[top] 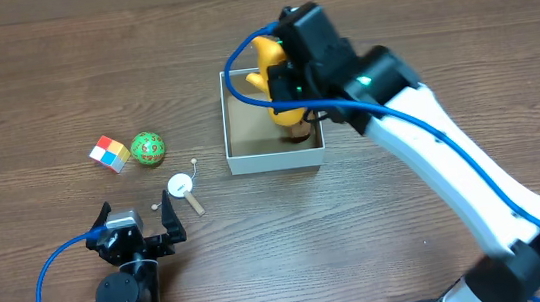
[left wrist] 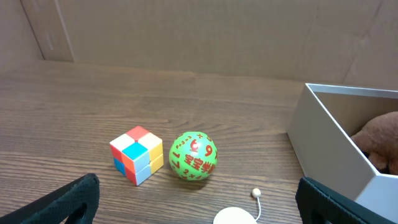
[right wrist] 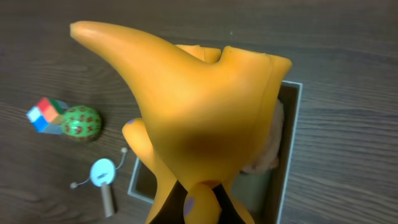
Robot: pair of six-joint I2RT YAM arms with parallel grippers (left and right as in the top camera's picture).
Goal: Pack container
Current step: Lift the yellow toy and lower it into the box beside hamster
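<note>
Our right gripper (top: 286,89) appears clamped on a yellow toy (right wrist: 205,106), though the toy hides the fingers. Directly beneath it sits the container (top: 276,159), square with no longer side and its mouth up. The container floor toward our left arm is bare. Our left gripper (top: 140,225) hangs spread wide, well apart from the container.

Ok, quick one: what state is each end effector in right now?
Left end effector: open, holding nothing.
Right end effector: closed on the yellow toy, above the container.
</note>
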